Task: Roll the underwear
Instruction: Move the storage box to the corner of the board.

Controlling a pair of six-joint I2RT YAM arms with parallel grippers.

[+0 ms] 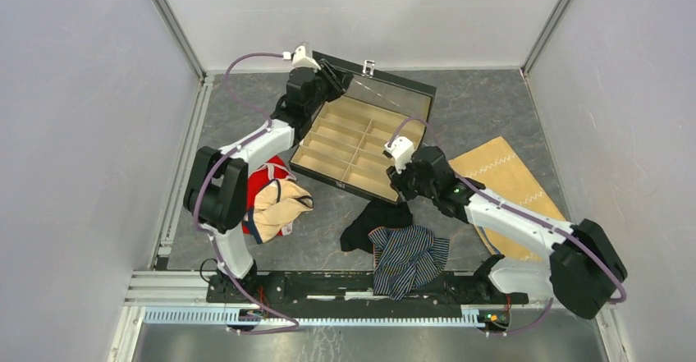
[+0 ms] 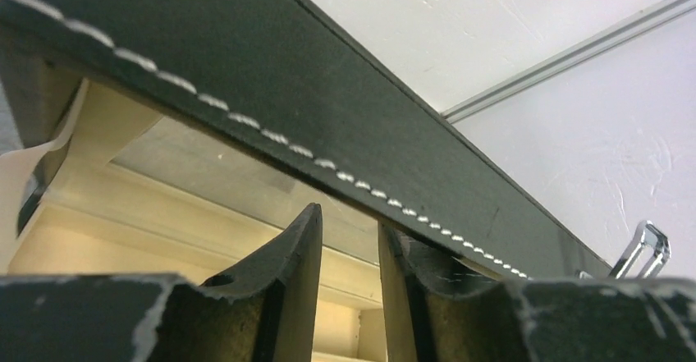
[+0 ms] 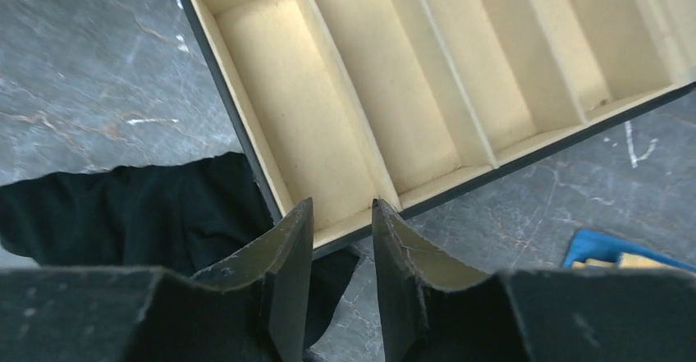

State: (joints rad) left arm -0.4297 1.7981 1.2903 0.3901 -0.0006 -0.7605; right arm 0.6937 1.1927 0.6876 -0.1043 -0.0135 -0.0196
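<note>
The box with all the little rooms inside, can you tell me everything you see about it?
The box is a flat black case, cream inside, split by thin walls into long compartments; those in view hold nothing. Its lid stands open at the far side, edged with white stitching, with a metal clasp. It sits slanted on the grey table. The left gripper is at the lid's edge; the right gripper hovers over a near corner, where the black underwear touches it.

Navy briefs (image 1: 408,257), thin pale stripes: crumpled, spread on table (image 1: 320,214) at its near edge. Black briefs (image 1: 371,221): rumpled heap touching them, edge against box (image 1: 328,136) corner.
</note>
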